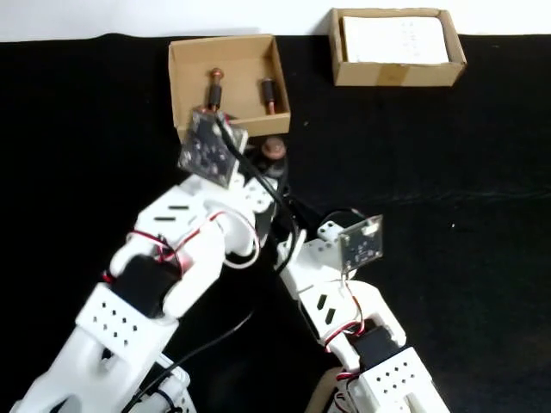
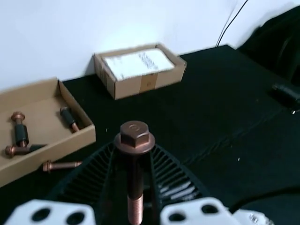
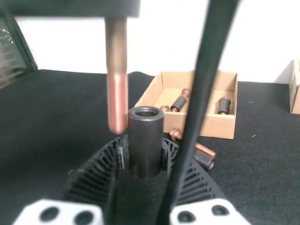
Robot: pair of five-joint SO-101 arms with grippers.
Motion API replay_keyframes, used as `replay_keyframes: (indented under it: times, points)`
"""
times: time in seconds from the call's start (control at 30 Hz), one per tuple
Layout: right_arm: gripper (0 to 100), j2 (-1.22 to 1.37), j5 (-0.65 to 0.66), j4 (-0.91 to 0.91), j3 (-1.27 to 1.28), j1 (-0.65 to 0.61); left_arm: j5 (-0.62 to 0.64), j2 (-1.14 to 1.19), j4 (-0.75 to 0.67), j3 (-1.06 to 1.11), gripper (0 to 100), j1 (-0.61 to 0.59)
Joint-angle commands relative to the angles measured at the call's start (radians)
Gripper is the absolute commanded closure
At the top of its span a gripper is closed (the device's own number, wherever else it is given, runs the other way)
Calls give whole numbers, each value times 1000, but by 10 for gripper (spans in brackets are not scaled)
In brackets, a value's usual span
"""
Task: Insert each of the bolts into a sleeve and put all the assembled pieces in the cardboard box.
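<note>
My left gripper [image 2: 135, 161] is shut on a copper bolt [image 2: 135, 140], head up, just in front of the cardboard box [image 1: 182, 77]. My right gripper [image 3: 145, 157] is shut on a black sleeve [image 3: 145, 138], held upright with its bore open at the top. The bolt's shaft [image 3: 116, 89] hangs down close beside the sleeve's rim, outside the bore. Assembled pieces [image 1: 215, 90] [image 1: 269, 93] lie inside the box. A loose bolt [image 2: 61, 165] lies on the table against the box's front wall, and it shows past the sleeve [image 3: 194, 149].
A second, smaller cardboard box [image 1: 396, 70] holding a white sheet stands at the back right. A black cable [image 3: 197, 117] crosses close in front of the right wrist camera. The black table [image 1: 465, 215] stretches to the right of both arms.
</note>
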Motion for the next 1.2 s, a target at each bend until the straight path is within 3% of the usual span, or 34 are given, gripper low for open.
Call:
replay_keyframes:
  times: [0.0,0.2,0.8,1.17]
  points:
    - [992,-25,-11,-16,-4,-12,9,22,-25,-99,991,7]
    - [992,-25,-11,-16,-2,-12,9,33,-25,-153,991,10]
    - [992,-24,-9,-16,-2,-13,6,47,-31,-27,991,25]
    - [992,-24,-6,-16,-2,-13,9,222,-29,-156,991,25]
